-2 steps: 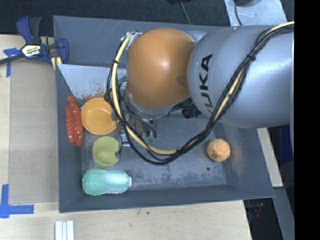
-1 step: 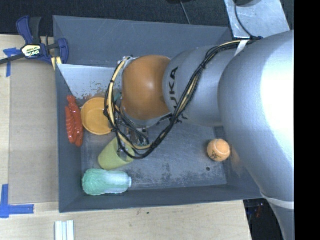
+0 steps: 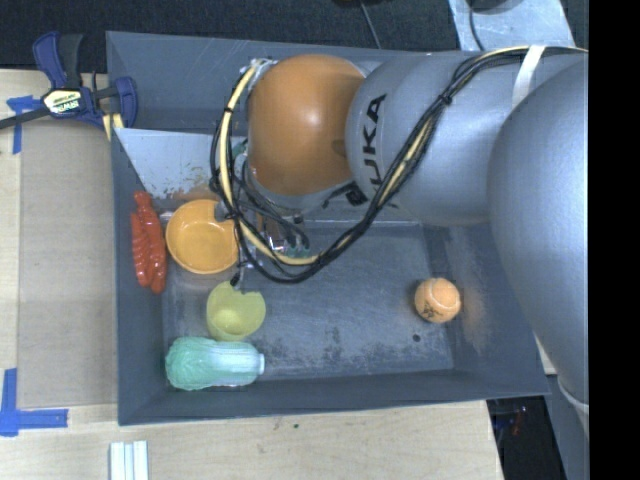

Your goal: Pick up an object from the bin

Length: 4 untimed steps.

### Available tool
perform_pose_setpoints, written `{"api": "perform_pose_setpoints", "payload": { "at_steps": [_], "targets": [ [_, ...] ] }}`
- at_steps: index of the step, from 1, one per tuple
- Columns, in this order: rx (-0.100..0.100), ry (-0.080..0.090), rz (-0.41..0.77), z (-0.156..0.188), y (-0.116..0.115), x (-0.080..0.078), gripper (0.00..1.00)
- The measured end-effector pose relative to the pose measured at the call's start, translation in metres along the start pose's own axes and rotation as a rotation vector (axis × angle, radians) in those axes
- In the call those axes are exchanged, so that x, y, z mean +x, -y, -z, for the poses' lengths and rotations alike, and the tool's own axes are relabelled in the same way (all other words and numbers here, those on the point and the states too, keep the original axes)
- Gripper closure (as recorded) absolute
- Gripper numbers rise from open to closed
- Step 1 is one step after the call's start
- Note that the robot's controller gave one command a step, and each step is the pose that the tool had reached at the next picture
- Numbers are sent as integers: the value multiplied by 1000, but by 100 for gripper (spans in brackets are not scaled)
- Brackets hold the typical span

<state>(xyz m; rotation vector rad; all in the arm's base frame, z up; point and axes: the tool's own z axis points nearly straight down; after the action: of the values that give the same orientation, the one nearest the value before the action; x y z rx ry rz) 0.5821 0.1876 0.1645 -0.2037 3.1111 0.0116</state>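
Observation:
My gripper (image 3: 243,268) reaches down at the bin's left, mostly hidden under the arm's orange dome and cables. Its lowest visible part sits between an orange bowl (image 3: 200,236) on its left and a yellow-green cup (image 3: 235,311) just below it. The bowl stands upright with its mouth facing up. The cup lies close to the gripper's tip; whether they touch is hidden. Nothing shows held in the gripper.
A red, knobbly, pepper-like toy (image 3: 148,243) lies along the left wall. A mint-green leafy vegetable toy (image 3: 212,363) rests at the front left. A small orange ball (image 3: 437,300) sits alone on the right of the floor. The arm covers the bin's back right.

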Motion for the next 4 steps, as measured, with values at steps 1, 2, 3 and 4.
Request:
{"api": "perform_pose_setpoints", "payload": {
  "at_steps": [1, 2, 3, 4],
  "targets": [
    [2, -17, 80, -64, -47, 26, 0],
    [1, 1, -5, -94, -7, -2, 0],
    [-2, -7, 162, -90, -2, 5, 100],
    [-2, -7, 162, -90, -2, 5, 100]
  ]
}}
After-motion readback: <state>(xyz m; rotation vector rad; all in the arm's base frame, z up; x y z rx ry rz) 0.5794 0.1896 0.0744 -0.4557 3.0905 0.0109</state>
